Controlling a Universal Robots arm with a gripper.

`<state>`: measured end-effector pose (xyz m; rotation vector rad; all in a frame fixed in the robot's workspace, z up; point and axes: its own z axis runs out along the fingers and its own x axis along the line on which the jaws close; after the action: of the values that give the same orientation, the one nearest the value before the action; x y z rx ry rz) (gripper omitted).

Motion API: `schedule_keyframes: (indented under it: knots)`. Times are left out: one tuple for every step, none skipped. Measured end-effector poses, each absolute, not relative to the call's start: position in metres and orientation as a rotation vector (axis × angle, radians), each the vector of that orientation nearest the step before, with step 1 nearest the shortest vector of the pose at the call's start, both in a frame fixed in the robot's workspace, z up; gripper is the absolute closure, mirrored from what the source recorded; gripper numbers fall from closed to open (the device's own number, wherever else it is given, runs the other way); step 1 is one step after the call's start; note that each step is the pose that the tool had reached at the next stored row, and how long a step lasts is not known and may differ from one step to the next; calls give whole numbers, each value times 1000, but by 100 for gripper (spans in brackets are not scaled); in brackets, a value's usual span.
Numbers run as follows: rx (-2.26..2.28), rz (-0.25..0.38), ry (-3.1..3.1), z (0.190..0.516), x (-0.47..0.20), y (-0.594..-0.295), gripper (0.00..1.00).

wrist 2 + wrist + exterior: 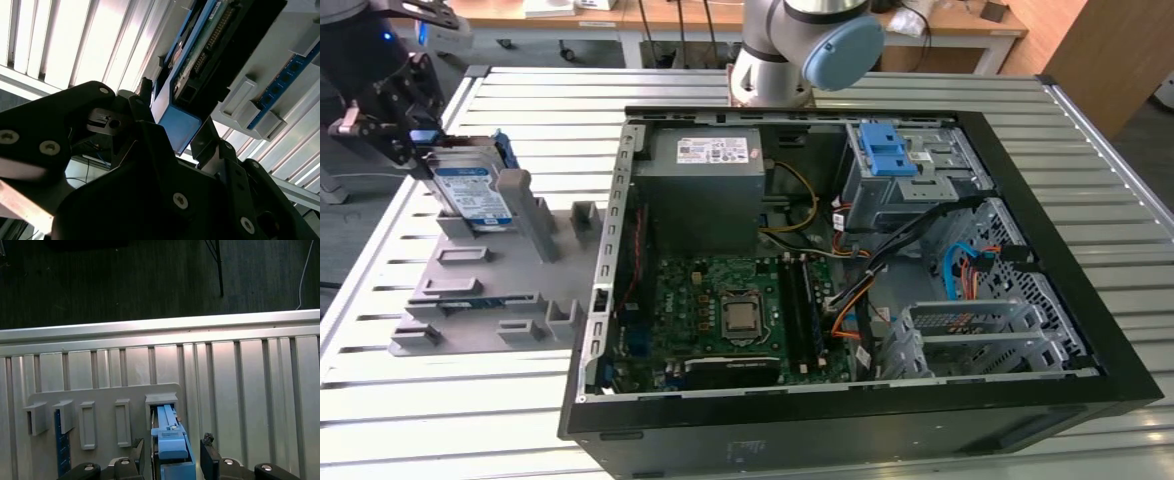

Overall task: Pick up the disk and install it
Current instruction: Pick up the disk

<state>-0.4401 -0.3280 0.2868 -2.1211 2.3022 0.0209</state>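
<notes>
The disk [470,195] stands on edge in a slot of the grey holder plate [480,290], at the exterior view's left. It is silver with a white-and-blue label and a blue carrier frame. My gripper [424,148] is right at its upper end. In both wrist views the fingers [207,450] straddle the blue carrier end of the disk [170,440], one on each side, with a thin gap on both sides. The gripper [172,447] is open around it. The second wrist view shows the disk [195,65] running away from between the fingertips [145,92].
An open computer case [607,300] lies on the slatted metal table [520,95] beside the holder plate, with a grey power supply [707,185], a motherboard and a drive cage with blue latches [887,150]. A blue memory stick [62,440] stands in another holder slot. The arm's base [794,50] is behind the case.
</notes>
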Motion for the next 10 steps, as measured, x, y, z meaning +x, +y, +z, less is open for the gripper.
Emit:
schedule_keyframes:
  knots:
    - [-2121, 21, 2302, 287, -440, -328, 45]
    - [-2121, 21, 2302, 287, -440, -328, 45]
    - [-2121, 21, 2302, 287, -440, -328, 45]
    - [-2121, 21, 2302, 287, -440, -328, 52]
    - [-2121, 21, 2302, 287, -440, -328, 52]
    - [-2121, 21, 2302, 287, -440, -328, 52]
    - [-2121, 21, 2302, 287, -440, -328, 52]
    - [-2121, 21, 2302, 287, -440, -328, 52]
    - [-2121, 21, 2302, 287, -440, -328, 52]
    - [-2121, 21, 2302, 287, -440, -328, 52]
